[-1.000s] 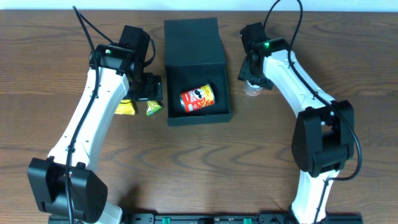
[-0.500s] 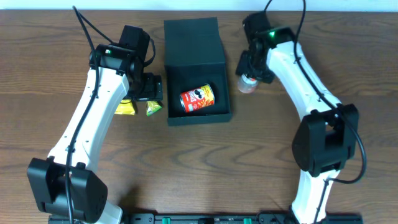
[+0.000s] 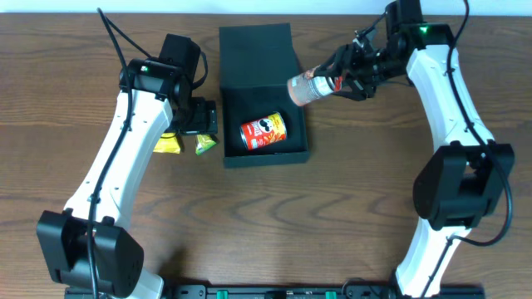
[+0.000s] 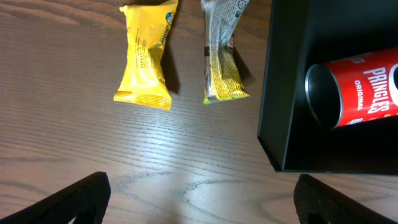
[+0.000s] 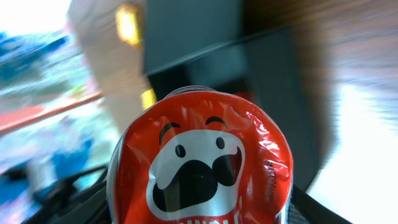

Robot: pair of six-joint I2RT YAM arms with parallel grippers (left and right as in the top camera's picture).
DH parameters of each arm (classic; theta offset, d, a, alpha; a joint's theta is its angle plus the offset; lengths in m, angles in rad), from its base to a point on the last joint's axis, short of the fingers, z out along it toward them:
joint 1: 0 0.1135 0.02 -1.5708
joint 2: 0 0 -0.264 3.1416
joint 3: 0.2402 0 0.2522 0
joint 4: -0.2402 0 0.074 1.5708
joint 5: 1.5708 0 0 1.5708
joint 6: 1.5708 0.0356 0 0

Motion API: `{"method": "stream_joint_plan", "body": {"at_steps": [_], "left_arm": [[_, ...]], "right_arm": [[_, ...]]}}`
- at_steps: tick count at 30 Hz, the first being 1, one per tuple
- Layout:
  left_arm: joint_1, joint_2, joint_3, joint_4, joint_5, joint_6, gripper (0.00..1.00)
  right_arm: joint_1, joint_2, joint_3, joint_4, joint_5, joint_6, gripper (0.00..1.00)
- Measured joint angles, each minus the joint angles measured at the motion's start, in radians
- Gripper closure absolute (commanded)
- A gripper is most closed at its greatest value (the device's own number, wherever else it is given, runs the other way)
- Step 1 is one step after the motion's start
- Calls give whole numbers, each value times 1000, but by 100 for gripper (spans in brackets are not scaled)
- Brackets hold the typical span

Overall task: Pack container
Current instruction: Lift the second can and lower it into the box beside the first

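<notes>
Container [image 3: 258, 54] lies open with a red Pringles can [image 3: 264, 131] inside; right gripper [image 3: 339, 81] grasps a second can [image 3: 307, 88], seemingly over its rim; left gripper [image 3: 202, 118] gapes wide.

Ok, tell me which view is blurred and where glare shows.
Right wrist: background smeared with motion blur, only the held can reads clearly; white glare on the table at right. Left wrist: sharp, a soft sheen on the wood. Overhead: evenly lit, sharp.

Robotics lab: twin white arms [image 3: 125, 149] at wooden table [image 3: 274, 224].
</notes>
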Motion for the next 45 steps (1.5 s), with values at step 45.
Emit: {"method": "stream_joint_plan", "body": {"at_steps": [45], "left_arm": [[0, 0, 0, -12, 0, 0, 5]], "right_arm": [[228, 0, -447, 730, -101, 446, 19]]}}
